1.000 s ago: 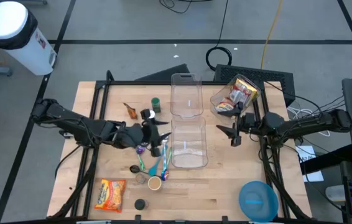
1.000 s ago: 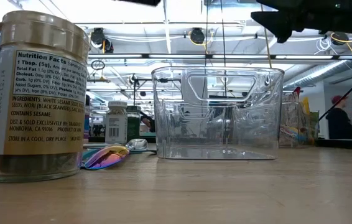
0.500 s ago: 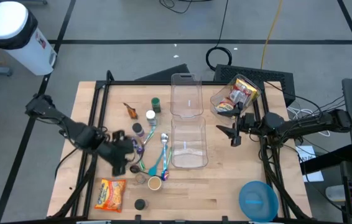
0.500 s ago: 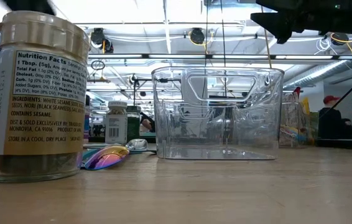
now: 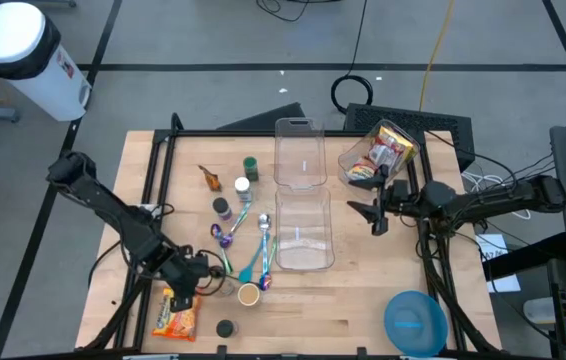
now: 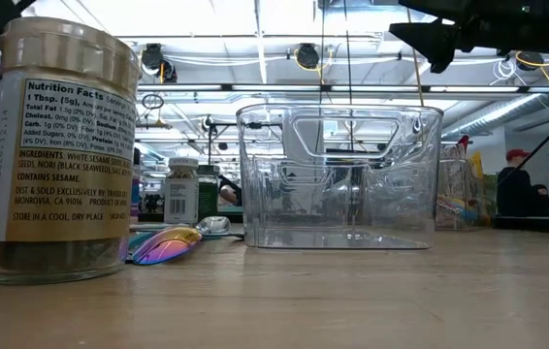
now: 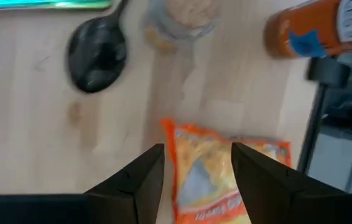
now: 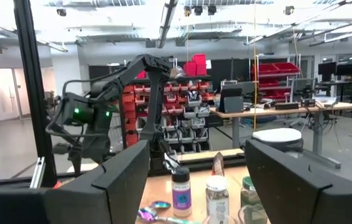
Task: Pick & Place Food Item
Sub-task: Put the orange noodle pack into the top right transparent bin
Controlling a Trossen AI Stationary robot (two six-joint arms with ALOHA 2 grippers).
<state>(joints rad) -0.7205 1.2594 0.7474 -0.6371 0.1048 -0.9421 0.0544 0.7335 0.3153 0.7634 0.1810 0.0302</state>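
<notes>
High view: left gripper (image 5: 185, 283) hangs over the desk (image 5: 363, 310) near its front-left corner, directly above the top edge of the orange packet (image 5: 176, 314), which lies flat at the gripper's 6 o'clock. Right gripper (image 5: 375, 213) waits at the bin's (image 5: 303, 230) 3 o'clock.

Low view: jar (image 6: 58, 145) close at 9 o'clock; bin centre.

Left wrist view: jaws parted, empty, straddling the packet (image 7: 219, 168) end, not touching. Spoon (image 7: 97, 51) beyond.

Right wrist view: jaws parted, empty.

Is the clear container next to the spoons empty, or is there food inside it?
Empty. The high view shows bare wood through the clear container; the low view shows nothing inside it.
</notes>
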